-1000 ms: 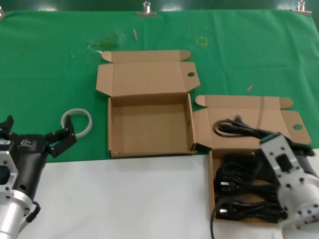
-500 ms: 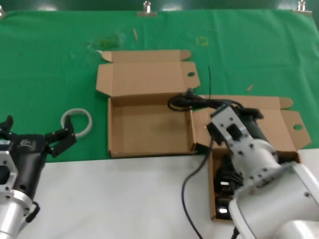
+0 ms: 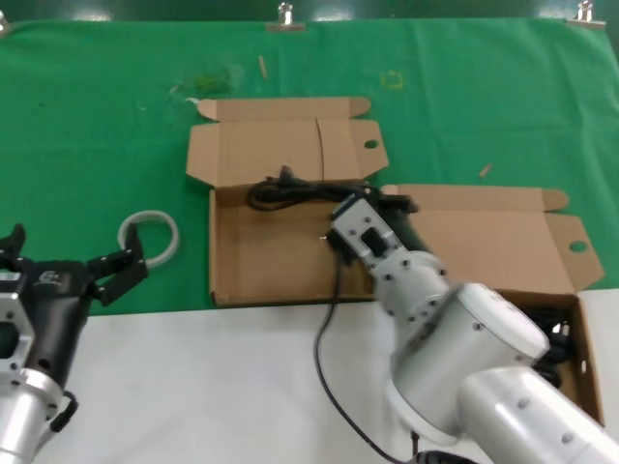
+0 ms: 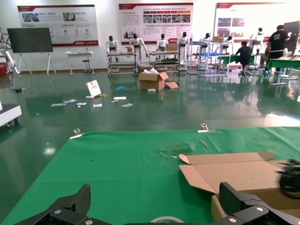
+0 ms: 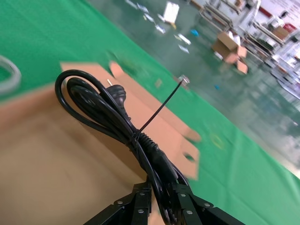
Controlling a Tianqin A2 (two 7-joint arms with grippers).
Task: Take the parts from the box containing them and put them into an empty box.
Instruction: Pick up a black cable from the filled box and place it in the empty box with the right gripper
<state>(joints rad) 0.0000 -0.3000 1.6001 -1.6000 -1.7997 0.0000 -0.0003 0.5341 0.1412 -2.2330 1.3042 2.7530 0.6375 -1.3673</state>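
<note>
Over empty box (image 3: 280, 253), right gripper (image 5: 161, 196) pinching cord (image 5: 101, 105)

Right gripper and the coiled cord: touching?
Touching. Right wrist view shows the right gripper fingers closed around the cord, held above the empty box.

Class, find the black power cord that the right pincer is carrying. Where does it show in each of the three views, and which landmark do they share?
Head view: the power cord hangs over the far part of the empty box, held by the right pincer.
Left wrist view: a dark blur at the right edge, probably the cord.
Right wrist view: centre, looped, above the pincer.
Shared landmark: the empty box's open lid.
</note>
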